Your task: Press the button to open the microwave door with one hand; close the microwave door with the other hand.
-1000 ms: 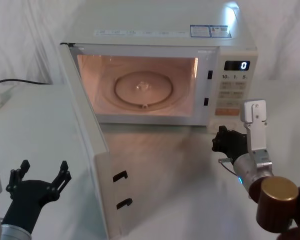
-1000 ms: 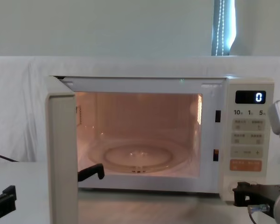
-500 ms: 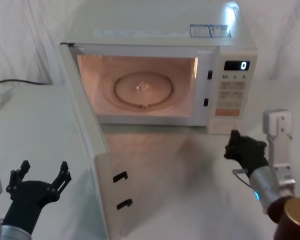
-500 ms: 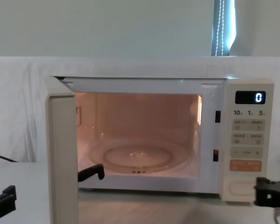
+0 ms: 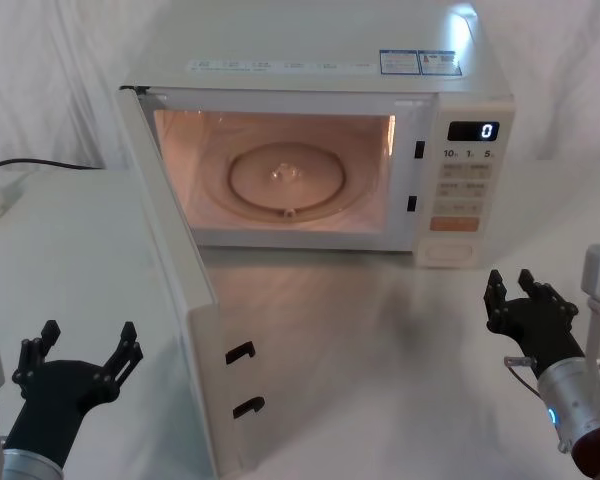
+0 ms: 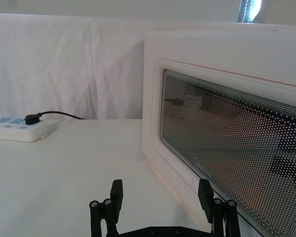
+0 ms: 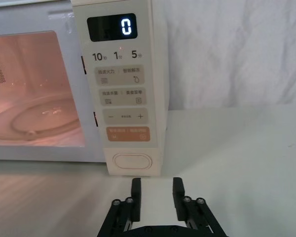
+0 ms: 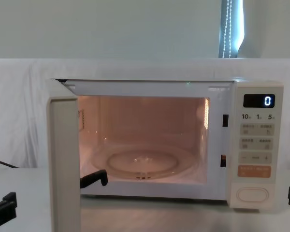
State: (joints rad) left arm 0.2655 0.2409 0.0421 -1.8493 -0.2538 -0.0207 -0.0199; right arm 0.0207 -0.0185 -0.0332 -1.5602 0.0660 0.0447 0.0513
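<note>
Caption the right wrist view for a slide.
Open right gripper hovers on the near side of the button, clear of it; microwave cavity lit.

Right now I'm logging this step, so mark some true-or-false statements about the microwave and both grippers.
1. The microwave door is shut. False: it stands swung open.
2. The display reads 0. True.
3. The right gripper presses the button. False: it sits apart from it, fingers open.
4. The left gripper is open, beside the door's outer face. True.
5. A cup stands on the turntable. False: nothing stands on it.
</note>
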